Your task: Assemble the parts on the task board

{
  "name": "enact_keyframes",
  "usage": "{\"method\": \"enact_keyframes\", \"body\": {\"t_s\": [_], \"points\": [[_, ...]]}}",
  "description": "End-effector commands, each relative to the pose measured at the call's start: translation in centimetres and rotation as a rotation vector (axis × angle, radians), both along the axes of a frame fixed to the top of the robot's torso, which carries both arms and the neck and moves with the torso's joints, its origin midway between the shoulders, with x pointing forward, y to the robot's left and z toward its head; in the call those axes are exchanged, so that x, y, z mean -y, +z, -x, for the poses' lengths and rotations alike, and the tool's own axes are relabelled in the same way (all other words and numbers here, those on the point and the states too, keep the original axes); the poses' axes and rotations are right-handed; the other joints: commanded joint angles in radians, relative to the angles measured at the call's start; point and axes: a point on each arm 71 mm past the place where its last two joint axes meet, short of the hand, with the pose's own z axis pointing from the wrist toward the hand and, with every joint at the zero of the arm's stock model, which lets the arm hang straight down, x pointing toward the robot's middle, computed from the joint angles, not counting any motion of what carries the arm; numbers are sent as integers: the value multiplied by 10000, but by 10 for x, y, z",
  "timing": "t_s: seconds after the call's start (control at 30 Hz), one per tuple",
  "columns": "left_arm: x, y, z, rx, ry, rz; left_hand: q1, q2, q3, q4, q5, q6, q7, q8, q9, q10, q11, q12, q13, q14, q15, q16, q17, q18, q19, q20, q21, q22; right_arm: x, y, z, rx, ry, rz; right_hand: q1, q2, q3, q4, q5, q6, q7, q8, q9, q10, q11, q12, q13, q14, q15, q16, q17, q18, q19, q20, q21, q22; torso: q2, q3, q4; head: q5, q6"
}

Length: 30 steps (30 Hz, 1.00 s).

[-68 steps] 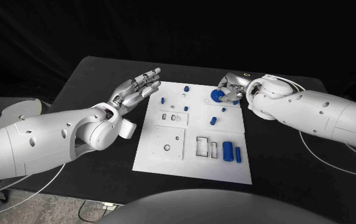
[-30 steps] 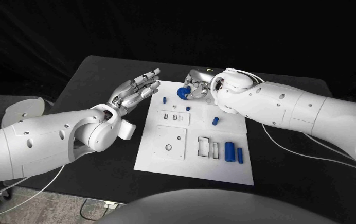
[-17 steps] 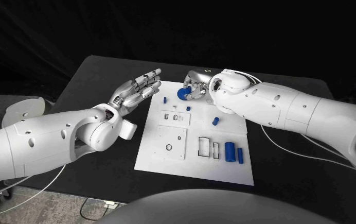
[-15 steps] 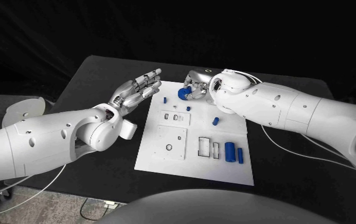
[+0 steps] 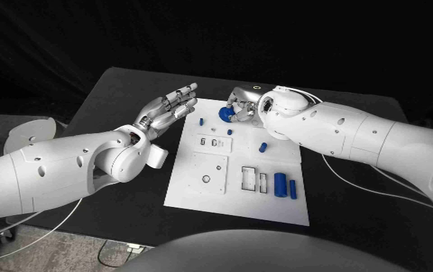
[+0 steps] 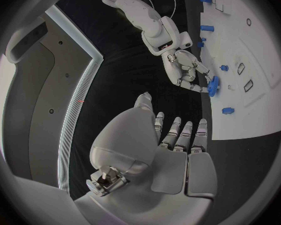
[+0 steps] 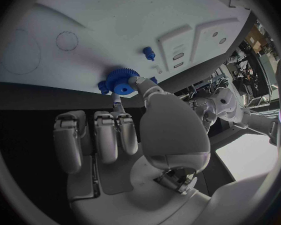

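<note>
One blue gear (image 7: 120,80) I see pinched in my right hand (image 5: 242,109); wrist view reveals its teeth. Left hand (image 5: 168,110) spread wide.

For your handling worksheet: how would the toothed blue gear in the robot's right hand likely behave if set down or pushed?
The blue gear looks rigid and probably light, pinched by just the right hand's fingers. Its teeth should limit slipping. Being round, it might roll on edge; flat on the task board it would likely slide.

Right hand (image 5: 240,108) with blue gear (image 5: 226,113) now across board's far edge.
</note>
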Motion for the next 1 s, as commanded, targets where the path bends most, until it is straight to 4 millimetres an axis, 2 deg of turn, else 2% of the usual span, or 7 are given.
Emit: {"method": "enact_keyframes", "body": {"t_s": [0.03, 0.27, 0.3, 0.37, 0.6, 0.73, 1.0], "points": [[2, 0, 0, 7, -90, 133, 107, -21, 60, 7, 54, 22, 2, 19, 10, -14, 56, 49, 12, 68, 0, 50, 9, 160, -1, 47, 60, 8, 0, -3, 2, -132, 125, 187, 57, -28, 81, -13, -186, -161, -101, -29, -27, 1030, -73, 39, 2634, 1045, -22, 34, 2634, -67, 1026, -5, 44, 2632, -9, 1, 3, -13, 1], [2, 0, -1, -9, -71, 119, 108, -18, 61, 8, 57, 17, 4, 19, 9, -14, 59, 47, 11, 69, 3, 52, 9, 160, 2, 48, 63, 8, -2, -4, 4, -243, 273, 119, -1, -44, 96, -21, -626, -654, -193, -37, -97, 1030, -160, 39, 2634, 1045, -97, 34, 2634, -67, 1026, -76, 44, 2632, -2, -2, 0, -22, 1], [2, 0, -1, -13, -69, 118, 111, -13, 64, 8, 61, 2, 6, 16, 7, -15, 61, 44, 11, 68, 4, 52, 9, 160, 2, 48, 63, 8, -2, -4, 4, -248, 282, 107, -12, -46, 89, -21, -824, -867, -218, -33, -144, 1030, -181, 39, 2634, 1045, -115, 34, 2634, -67, 1026, -90, 44, 2632, -1, -3, 9, -33, 1], [2, -1, -2, -21, -60, 116, 111, -13, 64, 8, 62, 1, 6, 16, 7, -15, 61, 44, 11, 68, 5, 52, 9, 160, 2, 48, 63, 8, -2, -4, 5, -264, 304, 63, -40, -2, -7, -3, -2021, -1688, -326, -27, -363, 1030, -273, 39, 2634, 1045, -194, 34, 2634, -67, 1026, -157, 44, 2632, -3, -5, 13, -28, 1], [2, -1, -2, -62, -36, 121, 114, -4, 68, 9, 67, -7, 15, 14, 6, -15, 65, 46, 10, 70, 8, 55, 9, 160, 2, 50, 63, 8, -2, -2, 4, -163, 293, -284, 58, 143, -318, -23, -3252, -3569, -677, -76, -1090, 1030, -580, 39, 2634, 1045, -458, 34, 2634, -67, 1026, -411, 44, 2632, 2, -9, 14, -23, 1], [1, -1, -2, -92, -11, 130, 114, -4, 68, 9, 67, -7, 15, 14, 6, -15, 65, 46, 10, 70, 8, 55, 9, 160, 2, 50, 63, 8, 0, 0, 3, 62, 217, -642, 59, 178, -360, -6, -3365, -3520, -693, -51, -1103, 1030, -603, 39, 2634, 1045, -479, 34, 2634, -67, 1026, -435, 44, 2632, -14, -5, 16, -6, 1], [1, -3, -3, -135, 27, 132, 114, -4, 68, 9, 67, -7, 15, 14, 6, -15, 65, 46, 10, 70, 8, 55, 9, 160, 2, 50, 63, 8, 29, 21, 4, 621, -147, -1254, 188, 383, -422, 20, -3116, -2195, -477, 364, -891, 1030, -469, 39, 2634, 1045, -402, 34, 2634, -67, 1026, -406, 44, 2632, -50, -25, -23, 43, 1]]}}
